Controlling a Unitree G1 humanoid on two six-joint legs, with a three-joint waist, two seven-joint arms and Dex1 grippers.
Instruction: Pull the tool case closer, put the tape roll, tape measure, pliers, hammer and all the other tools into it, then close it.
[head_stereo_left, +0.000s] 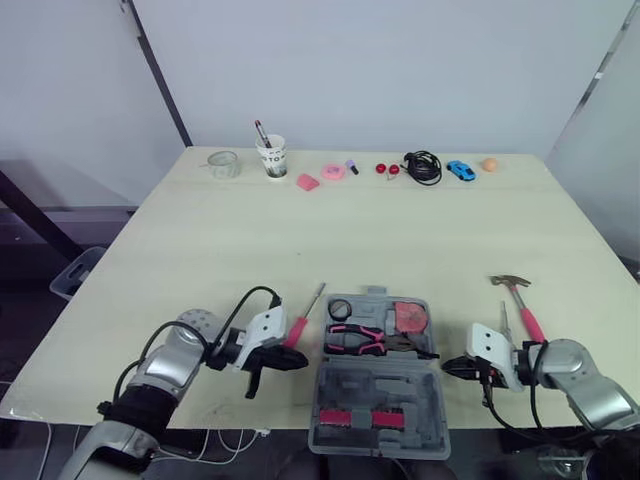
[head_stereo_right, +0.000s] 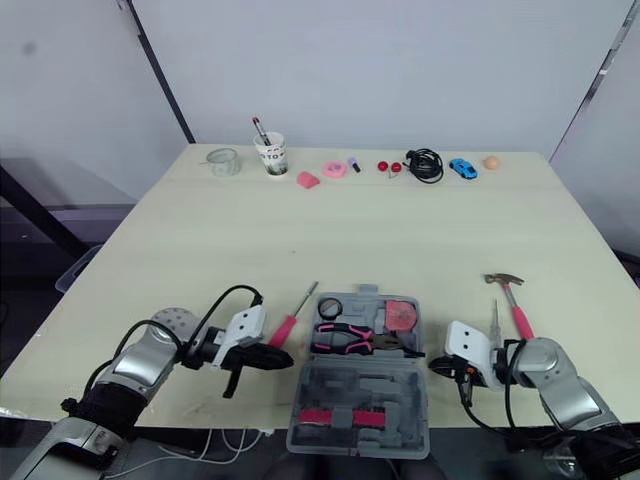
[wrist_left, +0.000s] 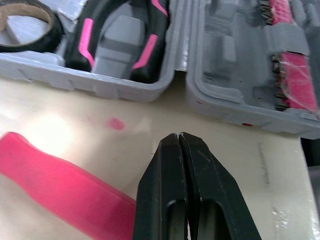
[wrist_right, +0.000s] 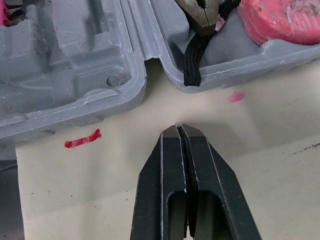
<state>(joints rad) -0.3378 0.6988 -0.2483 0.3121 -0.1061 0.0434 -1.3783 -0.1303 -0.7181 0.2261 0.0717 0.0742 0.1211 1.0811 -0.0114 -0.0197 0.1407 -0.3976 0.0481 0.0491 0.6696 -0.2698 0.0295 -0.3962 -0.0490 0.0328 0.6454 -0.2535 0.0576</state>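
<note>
The grey tool case (head_stereo_left: 375, 385) lies open at the near edge of the tabletop (head_stereo_left: 200, 240), its lid half apparently overhanging slightly. The tape roll (head_stereo_left: 340, 308), pliers (head_stereo_left: 355, 340) and pink tape measure (head_stereo_left: 408, 318) are already seated in its tray. Both the left hand (wrist_left: 179, 136) and the right hand (wrist_right: 179, 127) are clenched and empty, flanking the case. The pink-handled screwdriver (head_stereo_left: 298, 328) lies just beside the left hand, while the hammer (head_stereo_left: 525, 312) lies near the right arm. The left hand is likely best placed to go next: spread its fingers, straddle the handle mid-length and lift clear of the case wall. Pressing on the overhanging lid could tip the case. Open tabletop lies beyond it, and the far-edge clutter is well apart.
</note>
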